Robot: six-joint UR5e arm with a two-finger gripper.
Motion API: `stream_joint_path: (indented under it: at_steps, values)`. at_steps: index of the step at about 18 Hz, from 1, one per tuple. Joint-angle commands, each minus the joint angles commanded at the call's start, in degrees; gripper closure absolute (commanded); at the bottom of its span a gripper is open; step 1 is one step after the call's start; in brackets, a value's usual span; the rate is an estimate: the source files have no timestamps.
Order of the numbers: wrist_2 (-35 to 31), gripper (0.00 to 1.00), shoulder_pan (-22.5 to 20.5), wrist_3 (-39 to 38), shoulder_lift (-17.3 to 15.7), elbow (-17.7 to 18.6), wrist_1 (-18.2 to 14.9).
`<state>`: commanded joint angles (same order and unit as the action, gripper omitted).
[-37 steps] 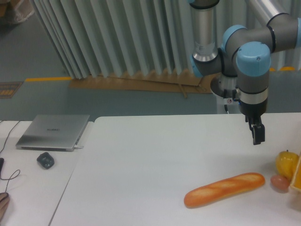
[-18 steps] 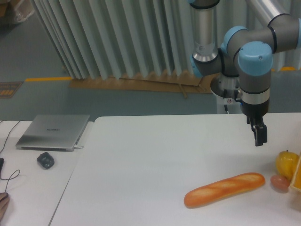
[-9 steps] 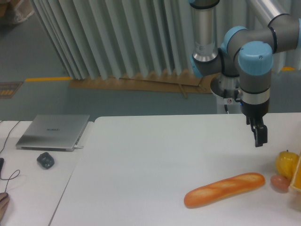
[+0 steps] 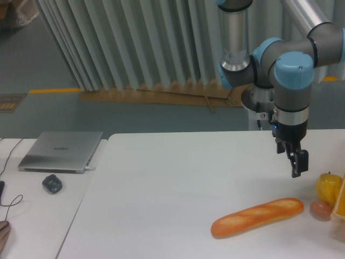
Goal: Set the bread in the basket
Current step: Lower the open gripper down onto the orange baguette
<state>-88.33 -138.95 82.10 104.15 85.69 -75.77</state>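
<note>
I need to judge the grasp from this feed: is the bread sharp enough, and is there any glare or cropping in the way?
Fixed camera: soft and slightly hazy overall, but the bread shows its pale slashes clearly. The white table is evenly lit, without harsh glare. The pincer is dark, so its opening is hard to read. The right edge crops the basket.

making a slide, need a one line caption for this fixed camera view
UR5e gripper hovers above the right end of the bread lying on the white table, not touching it.

Basket (image 4: pixel 340 208) mostly beyond right edge.
</note>
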Motion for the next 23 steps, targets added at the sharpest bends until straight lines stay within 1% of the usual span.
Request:
stream_joint_path:
  at_steps: [2, 4, 5, 10, 11, 14, 16, 18, 19, 23]
  values:
    - [0.00, 0.00, 0.09, -2.90, -0.09, 0.52, 2.02]
    - [0.00, 0.00, 0.26, -4.84, 0.00, 0.88, 2.47]
    - [0.00, 0.00, 0.18, -4.85, 0.00, 0.97, 2.73]
    - [-0.43, 0.00, 0.35, -4.76, 0.17, 2.37, 6.33]
    - [-0.53, 0.00, 0.35, -4.58, 0.26, 2.63, 6.77]
    - [-0.17, 0.00, 0.35, -4.76, 0.53, 2.72, 6.69]
    - [-0.26, 0.00, 0.44, -5.46, 1.58, 2.81, 6.78]
    - [-0.26, 0.00, 0.61, -8.61, 2.28, 2.81, 7.04]
    - [-0.35, 0.00, 1.48, -10.10, 2.90, 2.73, 7.39]
    - [-0.61, 0.00, 3.69, -13.89, 4.22, 2.64, 10.11]
